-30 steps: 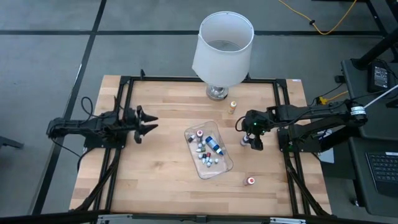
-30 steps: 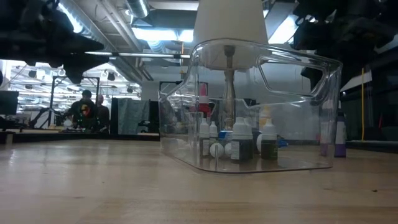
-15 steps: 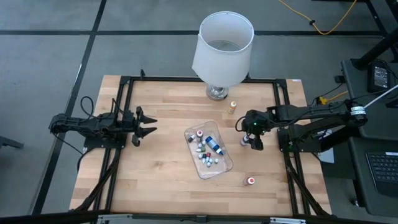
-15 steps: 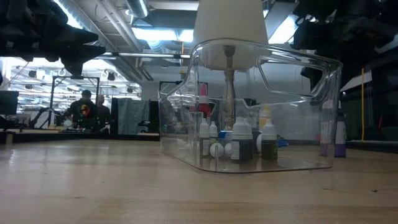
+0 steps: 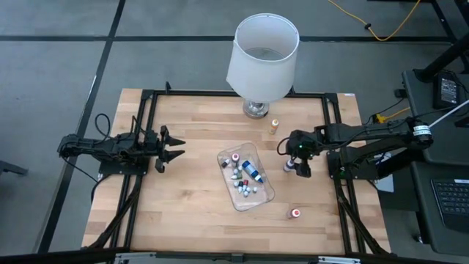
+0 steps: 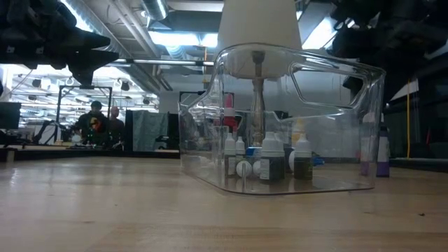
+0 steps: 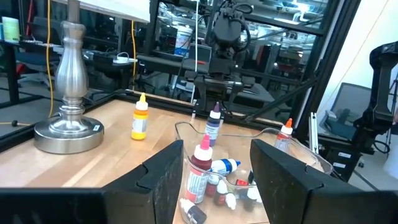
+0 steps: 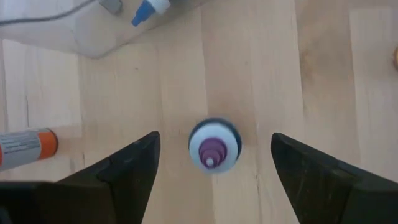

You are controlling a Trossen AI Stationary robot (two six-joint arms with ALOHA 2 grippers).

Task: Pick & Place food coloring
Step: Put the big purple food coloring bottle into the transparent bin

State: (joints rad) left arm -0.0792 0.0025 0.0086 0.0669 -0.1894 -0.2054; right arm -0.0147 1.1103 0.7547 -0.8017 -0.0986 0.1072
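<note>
Nothing has shifted; our right hand (image 8: 213, 180) hangs released above the purple-capped bottle (image 8: 214, 147) — descending off-centre could topple it.

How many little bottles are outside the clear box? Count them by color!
Yellow bottle: 1
Purple bottle, under the open right gripper: 1
Red-capped bottle: 1
Total: 3
The left gripper waits, open, at the table's left.
</note>
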